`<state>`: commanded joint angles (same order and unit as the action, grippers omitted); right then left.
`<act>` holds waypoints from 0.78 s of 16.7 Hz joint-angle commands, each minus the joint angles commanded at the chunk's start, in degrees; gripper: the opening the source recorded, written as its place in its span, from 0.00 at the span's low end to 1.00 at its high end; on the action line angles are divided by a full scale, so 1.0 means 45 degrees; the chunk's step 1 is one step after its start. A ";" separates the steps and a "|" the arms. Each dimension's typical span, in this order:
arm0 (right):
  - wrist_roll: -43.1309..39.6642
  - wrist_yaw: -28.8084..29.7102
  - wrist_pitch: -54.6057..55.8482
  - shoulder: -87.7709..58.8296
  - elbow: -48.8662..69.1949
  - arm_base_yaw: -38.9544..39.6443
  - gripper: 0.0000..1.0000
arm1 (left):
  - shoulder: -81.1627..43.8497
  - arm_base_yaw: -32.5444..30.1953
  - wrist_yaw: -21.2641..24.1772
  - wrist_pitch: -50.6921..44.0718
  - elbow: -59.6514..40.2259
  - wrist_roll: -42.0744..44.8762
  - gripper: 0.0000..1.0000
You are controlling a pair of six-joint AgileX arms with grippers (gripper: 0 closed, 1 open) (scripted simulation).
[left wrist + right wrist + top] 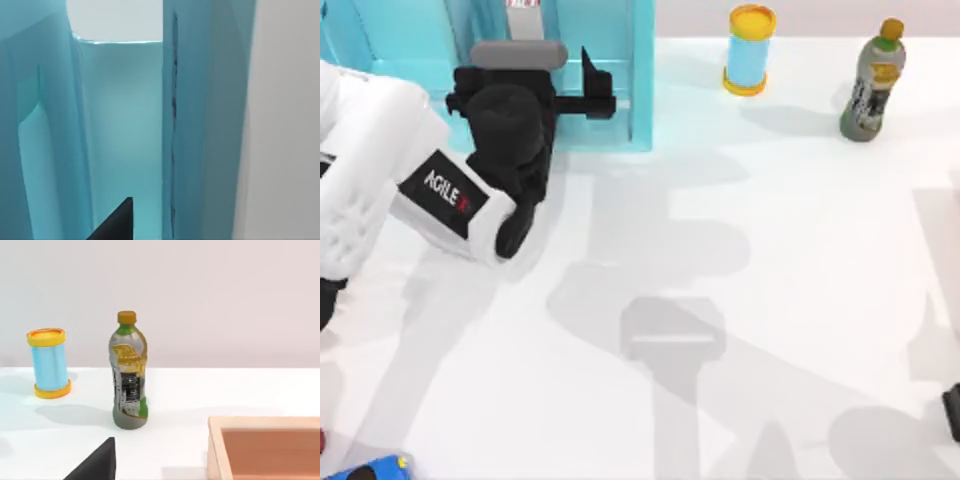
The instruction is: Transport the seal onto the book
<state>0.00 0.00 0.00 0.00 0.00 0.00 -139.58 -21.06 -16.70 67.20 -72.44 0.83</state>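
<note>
The left claw (598,86) is at the far-left corner of the table (770,250), pushed in against the open side of the pale blue shelf (642,60). From above its two fingers look set apart, with only shelf between them, so it is wide and holding nothing. The right claw (952,412) is parked at the right edge, and whether it is wide or narrow I cannot tell.

I can't place the seal with any confidence. A scrap of red and white (523,3) sits inside the shelf at the far edge, and too little of it shows to name it. The book is no clearer. Something blue (378,467) pokes in at the near-left corner, but it is cut off.

The risk I see is the tight fit: the claw is hard by the shelf's walls, so a careless turn or pull could nudge the whole unit or topple whatever stands inside it.

The top view gives the layout, with the cylinder (750,50) and bottle (872,82) well apart along the far edge. The left wrist view looks up between the shelf's panels (205,125), past one dark fingertip (119,220). The right wrist view adds a wooden box (265,450) just beside that arm.
</note>
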 joint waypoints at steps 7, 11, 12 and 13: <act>0.0000 0.0000 0.0000 0.0000 0.0000 0.0000 1.00 | 0.0000 0.0000 0.0000 0.0000 0.0000 0.0000 0.47; 0.0000 0.0000 0.0000 0.0000 0.0000 0.0000 1.00 | 0.0000 0.0000 0.0000 0.0000 0.0000 0.0000 0.17; 0.0000 0.0000 0.0000 0.0000 0.0000 0.0000 1.00 | 0.0000 0.0000 0.0000 0.0000 0.0000 0.0000 0.10; 0.0000 0.0000 0.0000 0.0000 0.0000 0.0000 1.00 | 0.0000 0.0000 0.0000 0.0000 0.0000 0.0000 0.02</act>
<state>0.00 0.00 0.00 0.00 0.00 0.00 -139.58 -21.06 -16.70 67.20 -72.44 0.83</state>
